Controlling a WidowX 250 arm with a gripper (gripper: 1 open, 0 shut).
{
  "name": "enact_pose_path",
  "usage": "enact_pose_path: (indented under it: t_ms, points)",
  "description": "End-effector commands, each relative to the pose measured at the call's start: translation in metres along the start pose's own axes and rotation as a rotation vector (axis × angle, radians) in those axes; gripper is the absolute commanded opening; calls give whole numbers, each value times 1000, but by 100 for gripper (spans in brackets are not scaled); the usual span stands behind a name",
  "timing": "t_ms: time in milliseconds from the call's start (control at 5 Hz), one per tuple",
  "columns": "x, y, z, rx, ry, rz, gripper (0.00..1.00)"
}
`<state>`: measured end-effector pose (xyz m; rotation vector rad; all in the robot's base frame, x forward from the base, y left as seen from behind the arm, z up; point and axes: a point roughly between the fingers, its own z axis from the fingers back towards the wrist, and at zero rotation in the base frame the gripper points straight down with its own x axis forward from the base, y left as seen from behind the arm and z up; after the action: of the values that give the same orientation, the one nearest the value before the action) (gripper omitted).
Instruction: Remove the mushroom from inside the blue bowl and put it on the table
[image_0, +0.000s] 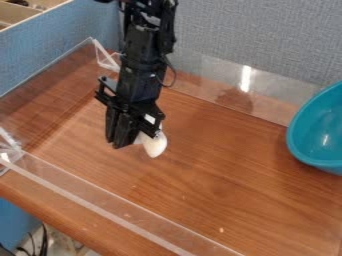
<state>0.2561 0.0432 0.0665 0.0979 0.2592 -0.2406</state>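
Observation:
The cream-white mushroom (155, 146) sits low at the table (214, 170), left of centre, pinched at the tips of my black gripper (138, 140), which points steeply down and is shut on it. Whether the mushroom touches the wood I cannot tell. The teal-blue bowl (318, 130) stands at the right edge, partly cut off by the frame, well away from the gripper. Its inside shows nothing in it from here.
Low clear acrylic walls (80, 190) edge the tabletop at the front, left and back. A blue-grey panel (40, 45) rises behind the left wall, and a grey fabric screen (254, 40) stands behind the table.

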Motion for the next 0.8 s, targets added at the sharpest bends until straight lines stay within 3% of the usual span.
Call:
enact_pose_path:
  t_ms: [0, 400, 600]
  points:
    - [5, 1, 22, 23, -77, 2, 0]
    - [6, 0, 21, 27, -77, 4, 0]
    - [11, -14, 16, 25, -77, -53, 0]
